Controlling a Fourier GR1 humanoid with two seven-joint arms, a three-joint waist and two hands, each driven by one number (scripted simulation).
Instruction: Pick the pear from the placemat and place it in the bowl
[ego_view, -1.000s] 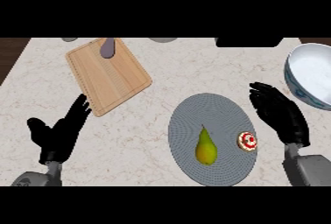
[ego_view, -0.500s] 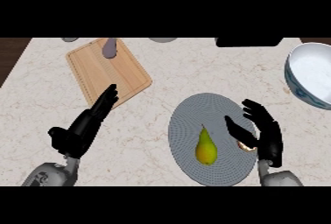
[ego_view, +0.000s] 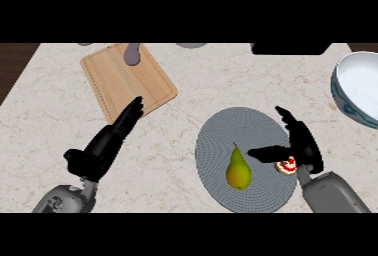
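A yellow-green pear (ego_view: 237, 171) lies on the round grey placemat (ego_view: 230, 130), stem pointing away from me. My right hand (ego_view: 299, 145) hovers over the mat just right of the pear, fingers straight and thumb stretched toward the fruit without touching it. A white bowl with a blue-patterned outside (ego_view: 357, 91) sits at the right edge, partly cut off. My left hand (ego_view: 107, 145) is open over the bare counter, left of the mat, fingers pointing up toward the board.
A small red-and-white item (ego_view: 287, 167) lies on the mat beneath my right hand. A wooden cutting board (ego_view: 125, 80) with a grey object (ego_view: 133, 53) on its far end lies at the upper left. A dark object (ego_view: 291, 48) sits at the counter's back edge.
My right hand has slid left over the placemat, closing in on the pear. My left hand moved right and forward, toward the cutting board's corner.
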